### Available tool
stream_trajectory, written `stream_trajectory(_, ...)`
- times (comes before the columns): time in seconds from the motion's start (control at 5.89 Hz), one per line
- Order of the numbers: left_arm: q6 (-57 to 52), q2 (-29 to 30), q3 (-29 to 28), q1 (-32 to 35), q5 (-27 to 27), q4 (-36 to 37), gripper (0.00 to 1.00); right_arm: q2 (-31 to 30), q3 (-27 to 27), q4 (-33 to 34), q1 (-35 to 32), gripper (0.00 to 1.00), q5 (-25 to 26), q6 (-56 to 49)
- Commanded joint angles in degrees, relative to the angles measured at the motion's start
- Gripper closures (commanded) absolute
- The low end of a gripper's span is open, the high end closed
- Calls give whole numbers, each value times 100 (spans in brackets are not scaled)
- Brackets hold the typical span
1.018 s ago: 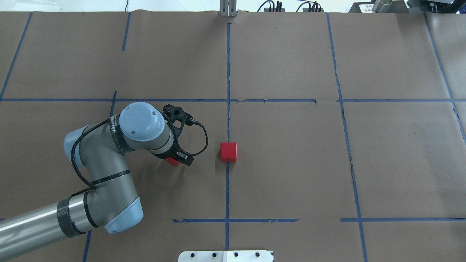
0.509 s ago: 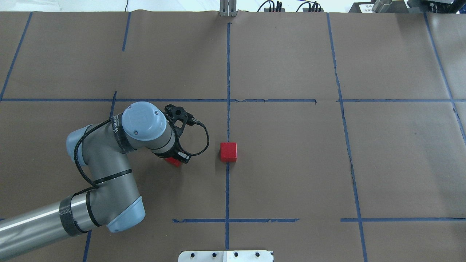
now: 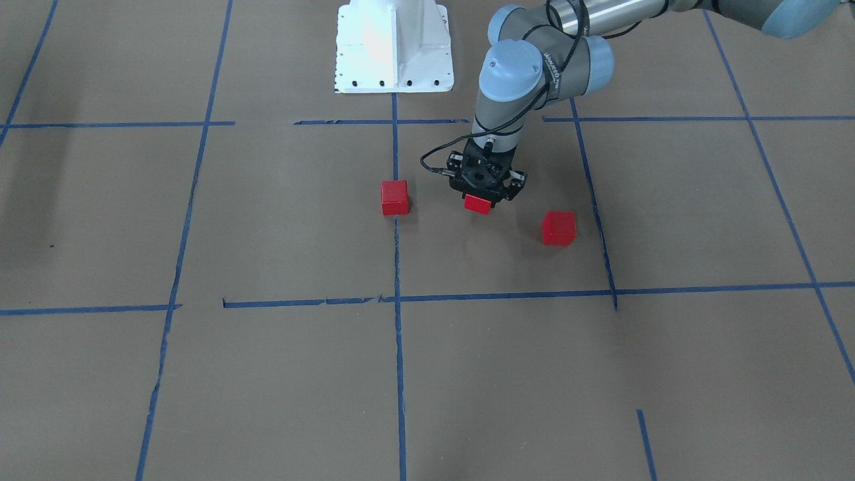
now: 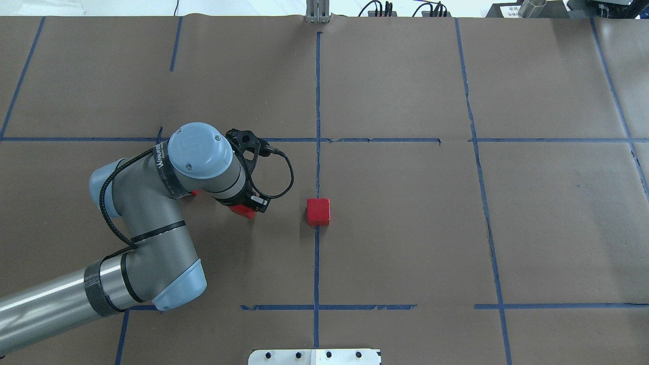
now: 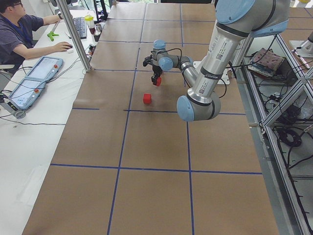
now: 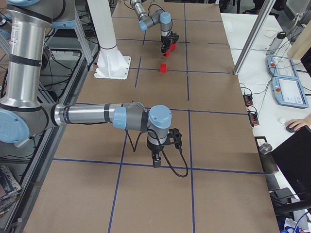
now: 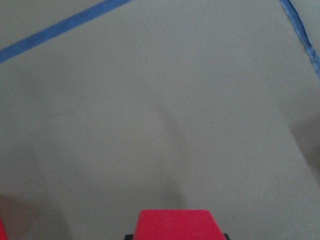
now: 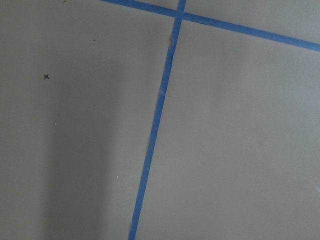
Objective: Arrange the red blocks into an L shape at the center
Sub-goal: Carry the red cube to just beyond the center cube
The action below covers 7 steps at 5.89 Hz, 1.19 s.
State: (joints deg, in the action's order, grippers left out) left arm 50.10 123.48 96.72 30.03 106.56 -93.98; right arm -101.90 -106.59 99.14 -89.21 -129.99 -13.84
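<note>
My left gripper is shut on a red block and holds it just above the brown paper; it also shows in the overhead view and at the bottom of the left wrist view. A second red block sits on the long blue tape line at the center, to the gripper's right. The third red block lies on the gripper's other side, mostly hidden under the arm in the overhead view. My right gripper shows only in the exterior right view; I cannot tell whether it is open.
The white metal base stands at the robot's edge of the table. A blue tape grid crosses the brown paper. An operator sits at a desk with tablets beside the far side of the table.
My left gripper has moved with the red block a little away from the robot and slightly toward the center. The block on the tape line has not moved.
</note>
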Motion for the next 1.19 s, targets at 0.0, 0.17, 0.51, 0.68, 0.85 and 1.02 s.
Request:
stream_trajectory(0.0, 1330, 751, -675, 20, -4, 20, 74, -6, 6, 0, 0, 1, 0, -5)
stream_trajectory(0.17, 1675, 1218, -1299, 20, -4, -32, 76, -6, 6, 0, 0, 1, 0, -5)
stream_trajectory(0.51, 1975, 1554, -1628, 46, -4, -33, 76, 3, 6, 0, 0, 1, 0, -5)
stream_trajectory(0.68, 2143, 1913, -2074, 29, -13, -33, 76, 3, 6, 0, 0, 1, 8, -13)
stream_trajectory(0.85, 2153, 1960, -2139, -6, -13, -50, 76, 3, -2, -9, 0, 1, 9, -13)
stream_trajectory(1.02, 2275, 1978, -2149, -102, -21, -50, 76, 3, -2, 0, 0, 1, 9, -13)
